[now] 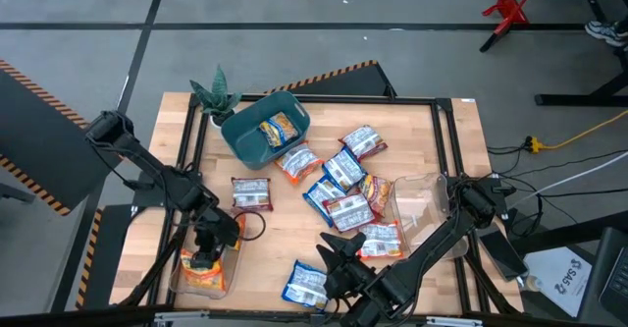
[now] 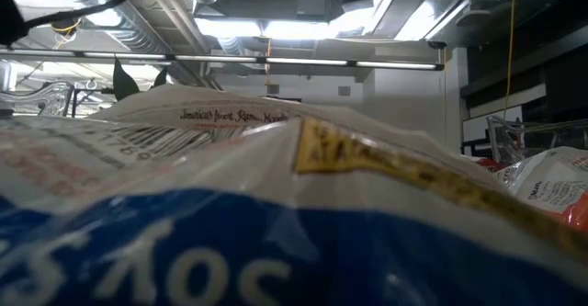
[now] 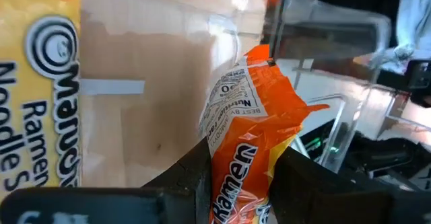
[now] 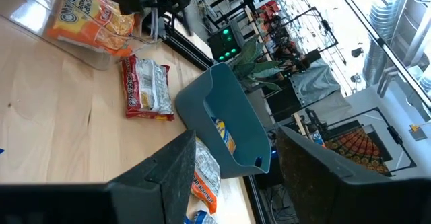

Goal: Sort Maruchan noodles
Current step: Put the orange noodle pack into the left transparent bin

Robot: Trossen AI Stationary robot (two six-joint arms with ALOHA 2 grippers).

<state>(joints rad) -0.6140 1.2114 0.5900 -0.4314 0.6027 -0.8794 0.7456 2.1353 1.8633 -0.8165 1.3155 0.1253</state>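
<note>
Wooden counter [image 1: 294, 219]: left tool [image 3: 242, 177] pinching orange noodle packet [image 3: 252, 126] over clear tray [image 1: 201, 273], risking snagging; right tool [image 4: 236, 170] spread, empty.

The orange crinkly plastic noodle packet [image 3: 252, 150] says "Ramen" and "Nutrition Facts". The yellow plastic noodle packet [image 3: 37, 83] beside it says "Maruchan" and "Ramen Noodle". The big white and blue plastic wrapper [image 2: 276, 205] says "America's".

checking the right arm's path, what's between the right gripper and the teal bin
In the high view, a pile of noodle packets lies between the right gripper and the teal bin.
</note>
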